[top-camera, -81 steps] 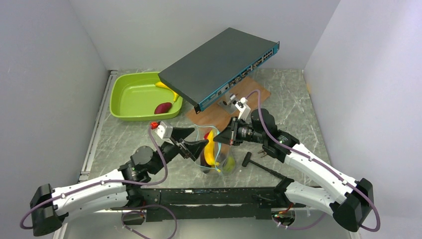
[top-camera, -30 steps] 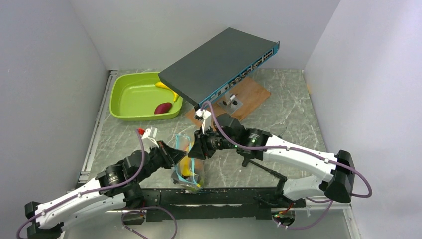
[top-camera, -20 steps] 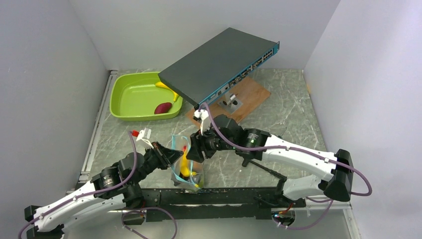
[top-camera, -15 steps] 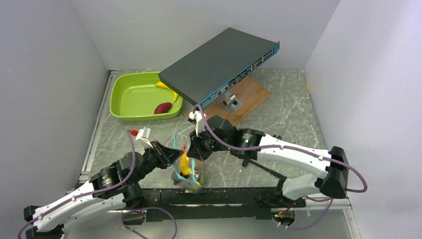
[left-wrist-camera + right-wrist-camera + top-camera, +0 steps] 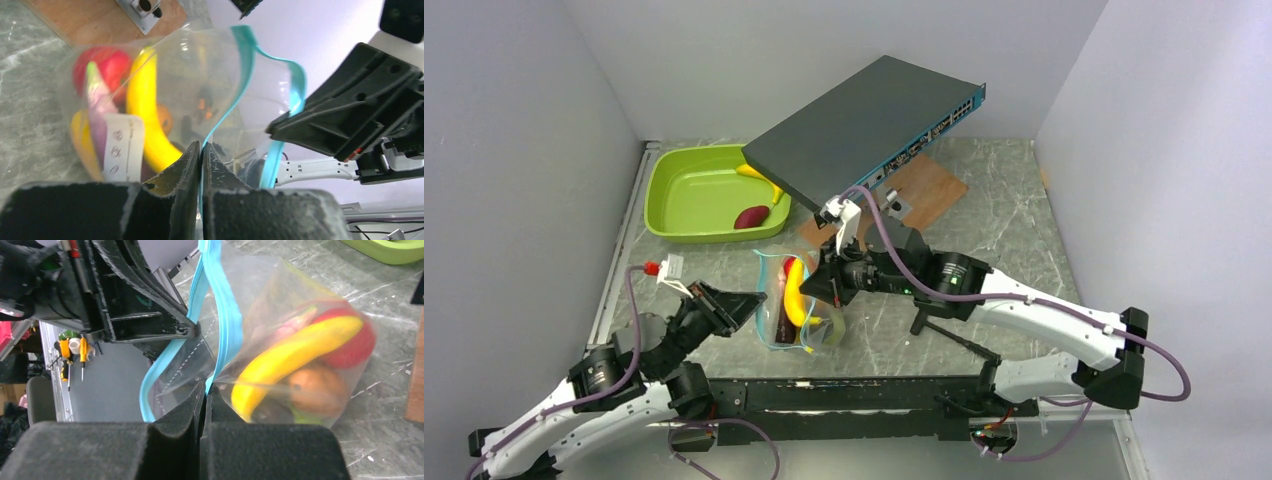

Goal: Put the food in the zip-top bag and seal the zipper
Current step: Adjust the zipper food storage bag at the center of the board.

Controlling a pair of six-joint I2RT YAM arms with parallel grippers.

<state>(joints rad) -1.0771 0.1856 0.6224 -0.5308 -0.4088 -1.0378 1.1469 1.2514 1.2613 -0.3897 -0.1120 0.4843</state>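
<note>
- left gripper [image 5: 201,147] is clenched on one lip of the zipper [image 5: 245,65], right gripper [image 5: 205,388] pinching the other, I'd guess to keep the mouth spread
- zip-top bag [image 5: 789,312] lies by the near edge, mid-surface, with banana [image 5: 794,290] and red apple [image 5: 107,62] inside
- dark-red piece [image 5: 751,217] sits in the tray [image 5: 674,200], far-left corner, so filling isn't done

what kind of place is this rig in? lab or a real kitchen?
Probably a lab test cell, not a kitchen: plain white walls box in the table, a network switch is propped above a wooden board, and the bag holds toy food.
</note>
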